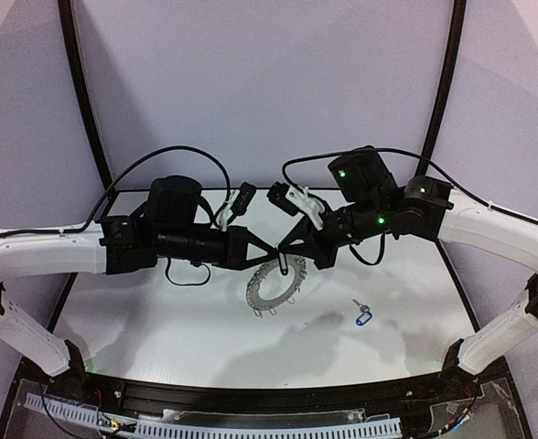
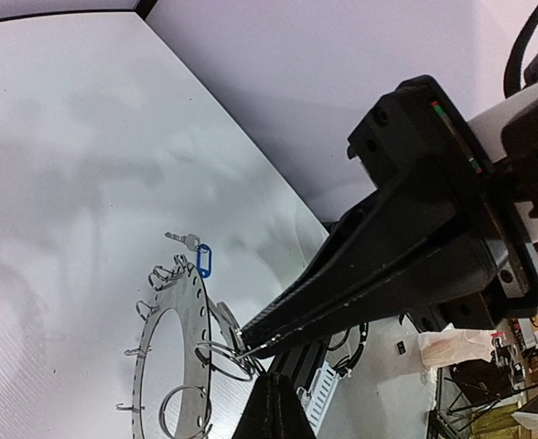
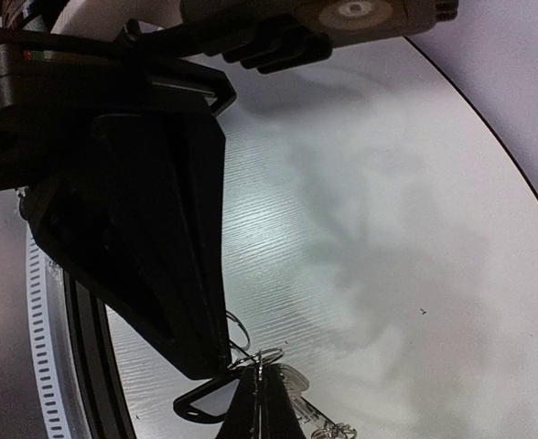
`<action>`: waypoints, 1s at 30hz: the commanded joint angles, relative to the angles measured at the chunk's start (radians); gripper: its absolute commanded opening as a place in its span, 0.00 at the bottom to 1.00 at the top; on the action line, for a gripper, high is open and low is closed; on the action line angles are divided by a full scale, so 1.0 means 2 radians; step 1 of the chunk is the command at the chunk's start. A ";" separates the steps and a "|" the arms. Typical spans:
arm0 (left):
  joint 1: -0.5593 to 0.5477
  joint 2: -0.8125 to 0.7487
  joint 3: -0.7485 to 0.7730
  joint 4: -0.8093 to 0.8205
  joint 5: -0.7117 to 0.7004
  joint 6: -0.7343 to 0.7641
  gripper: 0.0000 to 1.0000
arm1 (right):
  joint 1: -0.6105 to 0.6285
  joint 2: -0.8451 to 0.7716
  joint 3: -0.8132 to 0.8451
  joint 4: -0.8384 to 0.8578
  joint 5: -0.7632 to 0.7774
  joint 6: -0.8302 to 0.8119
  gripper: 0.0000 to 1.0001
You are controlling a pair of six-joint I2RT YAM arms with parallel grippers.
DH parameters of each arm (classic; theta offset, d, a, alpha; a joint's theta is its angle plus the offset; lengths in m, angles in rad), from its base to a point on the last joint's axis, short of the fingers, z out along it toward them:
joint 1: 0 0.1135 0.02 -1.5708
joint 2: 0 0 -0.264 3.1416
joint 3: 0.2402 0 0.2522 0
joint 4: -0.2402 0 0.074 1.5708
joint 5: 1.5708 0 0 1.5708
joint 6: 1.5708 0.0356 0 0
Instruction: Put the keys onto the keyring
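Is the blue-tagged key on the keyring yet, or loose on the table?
Loose. The blue-tagged key lies on the table, clear of the keyring, with bare tabletop between them in the top view.

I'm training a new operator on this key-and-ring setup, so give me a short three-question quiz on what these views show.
1. True or false: the small metal key with a blue plastic tag lies on the white table, apart from the large flat grey ring-shaped disc fringed with silver wire loops.
2. The left arm's fingers and the right arm's fingers meet: A) over the disc's far edge; B) over the blue-tagged key; C) at the table's near edge.
3. Are both pairs of fingers open or shut?
Key: 1 true; 2 A; 3 shut.
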 commanded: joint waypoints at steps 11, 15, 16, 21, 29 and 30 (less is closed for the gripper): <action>0.005 0.024 0.034 -0.021 0.014 0.000 0.01 | 0.009 -0.009 -0.003 0.023 0.004 -0.002 0.00; 0.007 0.032 0.037 -0.020 0.022 -0.003 0.01 | 0.009 -0.014 -0.005 0.025 0.007 0.001 0.00; 0.007 0.033 0.037 -0.020 0.024 -0.003 0.01 | 0.009 -0.015 -0.006 0.026 0.007 0.001 0.00; 0.008 0.034 0.037 -0.020 0.033 0.000 0.01 | 0.009 -0.019 -0.008 0.025 0.009 0.001 0.00; 0.008 0.016 0.038 -0.065 0.031 0.062 0.01 | 0.009 -0.037 -0.006 0.017 0.032 0.013 0.00; 0.008 0.017 0.041 -0.079 0.022 0.067 0.13 | 0.009 -0.039 -0.005 0.017 0.022 0.013 0.00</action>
